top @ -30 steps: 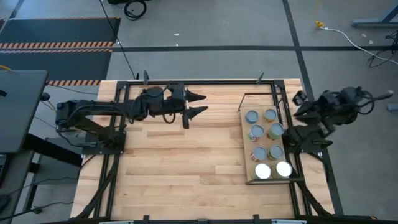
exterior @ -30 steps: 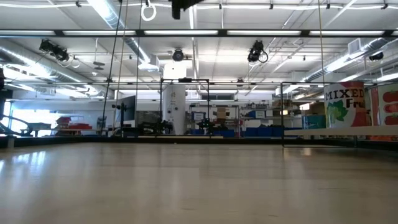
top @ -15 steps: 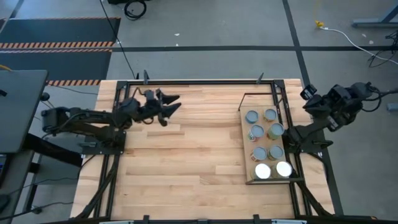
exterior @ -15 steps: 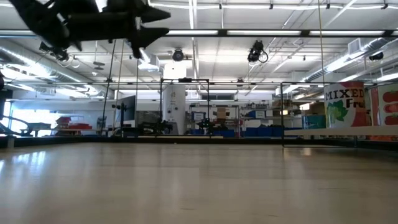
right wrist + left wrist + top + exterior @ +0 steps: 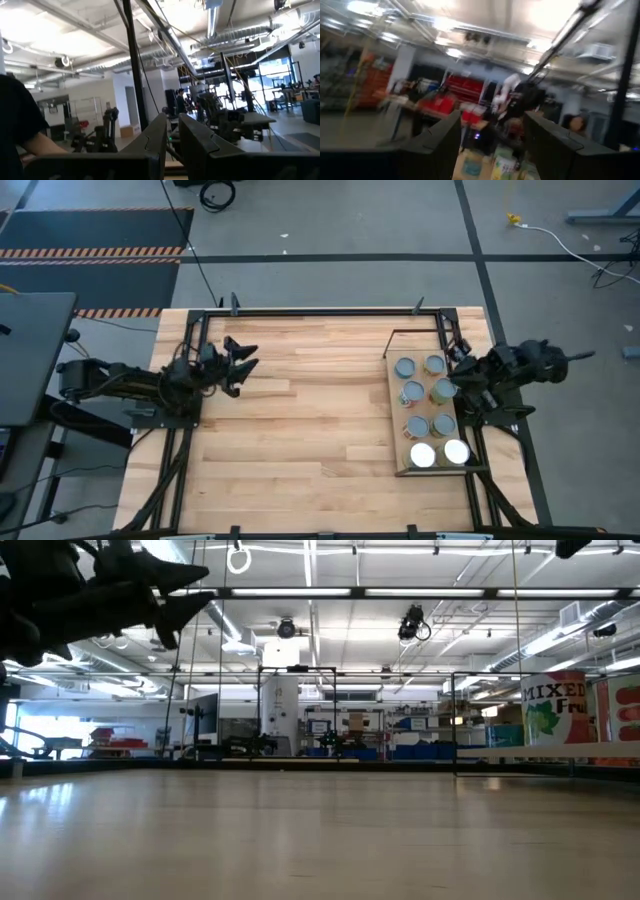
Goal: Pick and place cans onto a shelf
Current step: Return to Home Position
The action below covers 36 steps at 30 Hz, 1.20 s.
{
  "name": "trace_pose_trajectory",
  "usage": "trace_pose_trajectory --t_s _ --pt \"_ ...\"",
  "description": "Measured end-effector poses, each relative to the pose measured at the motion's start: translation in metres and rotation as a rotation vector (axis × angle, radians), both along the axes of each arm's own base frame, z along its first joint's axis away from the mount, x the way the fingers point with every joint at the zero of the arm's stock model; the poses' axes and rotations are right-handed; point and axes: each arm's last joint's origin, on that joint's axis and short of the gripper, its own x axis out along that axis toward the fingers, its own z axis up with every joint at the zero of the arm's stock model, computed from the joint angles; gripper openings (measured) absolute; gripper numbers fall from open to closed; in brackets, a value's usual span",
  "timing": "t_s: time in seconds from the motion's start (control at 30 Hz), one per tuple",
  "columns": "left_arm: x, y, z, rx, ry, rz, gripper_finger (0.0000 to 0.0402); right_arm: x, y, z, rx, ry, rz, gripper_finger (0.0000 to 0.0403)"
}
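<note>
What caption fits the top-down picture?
Eight cans sit on the shelf at the table's right; the open left gripper and the shut right gripper hold nothing.

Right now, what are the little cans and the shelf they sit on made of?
The cans look like metal: their round tops shine silvery-blue, two glaring white. The shelf looks like pale bare wood, with visible grain, edged by a thin black frame, probably metal. The table seems to be varnished wooden strips.

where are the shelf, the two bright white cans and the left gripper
shelf (image 5: 393,416), high view, bare wood strip along its left edge
bright white cans (image 5: 423,455), high view, top of the left one of the pair
left gripper (image 5: 243,357), high view, midway between its open fingertips
</note>
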Motion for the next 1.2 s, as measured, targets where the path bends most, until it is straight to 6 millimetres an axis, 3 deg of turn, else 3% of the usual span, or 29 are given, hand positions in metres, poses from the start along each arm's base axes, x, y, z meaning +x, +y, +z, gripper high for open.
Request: trace_pose_trajectory --t_s 0.13,0.47,0.7,0.93,1.2 --pt "-0.001 -0.004 0.004 0.103 -0.005 -0.084 0.0217 0.01 0.004 -0.016 0.048 -0.006 0.015 0.0056" --pt "-0.001 -0.007 0.004 0.125 0.002 -0.169 0.0217 0.027 0.01 -0.049 0.128 -0.024 0.051 0.0056" --pt "-0.001 -0.014 0.007 0.127 -0.03 -0.211 0.0217 0.038 0.013 -0.084 0.143 -0.062 0.054 0.0056" --pt "0.001 -0.026 0.006 0.141 -0.022 -0.193 0.0217 0.039 0.012 -0.086 0.152 -0.042 0.03 0.0056" --pt "0.004 -0.028 0.0 0.128 0.04 -0.181 0.0217 0.04 0.012 -0.088 0.165 -0.023 0.055 0.0056"
